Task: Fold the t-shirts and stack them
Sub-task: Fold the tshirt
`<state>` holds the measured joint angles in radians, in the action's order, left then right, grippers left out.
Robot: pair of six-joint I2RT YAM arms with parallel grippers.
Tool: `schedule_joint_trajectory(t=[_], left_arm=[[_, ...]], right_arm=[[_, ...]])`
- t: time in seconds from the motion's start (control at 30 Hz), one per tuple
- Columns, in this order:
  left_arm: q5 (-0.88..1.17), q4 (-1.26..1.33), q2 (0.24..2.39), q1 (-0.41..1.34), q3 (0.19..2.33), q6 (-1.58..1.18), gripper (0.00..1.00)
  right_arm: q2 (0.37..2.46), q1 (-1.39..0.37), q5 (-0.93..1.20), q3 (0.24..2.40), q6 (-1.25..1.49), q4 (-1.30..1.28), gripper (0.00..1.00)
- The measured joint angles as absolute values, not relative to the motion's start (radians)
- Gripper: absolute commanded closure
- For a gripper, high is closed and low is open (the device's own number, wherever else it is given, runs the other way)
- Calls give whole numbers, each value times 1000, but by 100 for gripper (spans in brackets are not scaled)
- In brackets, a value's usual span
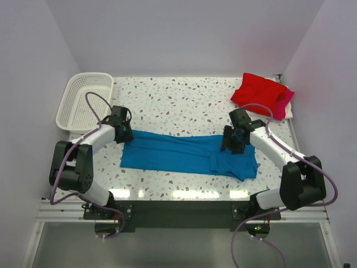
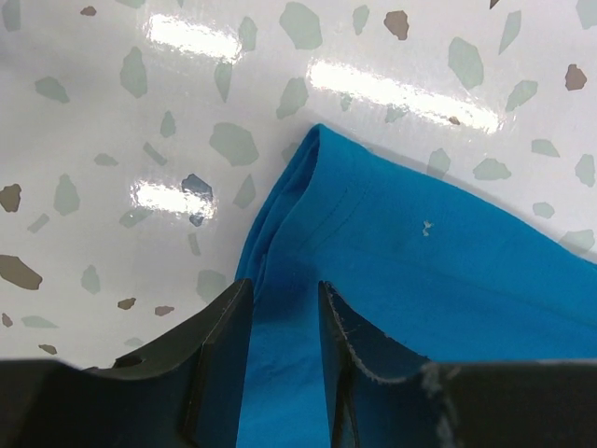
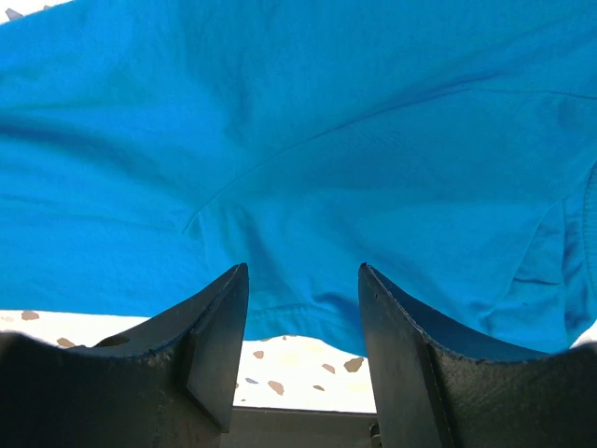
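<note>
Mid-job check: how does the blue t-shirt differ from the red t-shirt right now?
The blue t-shirt lies spread as a long band across the near part of the table. The red t-shirt is a compact bundle in the far right corner. The left gripper and right gripper sit at the blue one's ends, and no gripper is near the red one. Both are plain cloth.

Both arms are built alike. The left arm (image 1: 100,135) and the right arm (image 1: 273,146) each have a chunky black shoulder block, a smooth white forearm link and a black wrist. A thin purple cable (image 1: 52,187) trails in loose loops along each one, down to the black bases (image 1: 103,211) at the worktop's near edge. The left gripper (image 2: 284,285) and right gripper (image 3: 303,269) have dark, wedge-shaped fingers. The left gripper's are scuffed pale along the edges.
</note>
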<state>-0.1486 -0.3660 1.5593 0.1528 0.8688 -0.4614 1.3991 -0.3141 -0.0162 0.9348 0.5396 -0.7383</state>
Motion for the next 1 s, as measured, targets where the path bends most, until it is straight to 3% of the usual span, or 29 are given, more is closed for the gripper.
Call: schedule_joint_trajectory(t=[0.33,0.47,1.0], left_arm=[[-149,-373,1559,153,845,-462,83],[-149,-377,1559,153,839,-462,100],[-142,-451,1490,153,839,-461,100]], right_arm=[[1400,-282,-13,927,537,-723,46],[1401,-277,-12,926,533,-717,46],[1401,-259,-12,912,522,-710,46]])
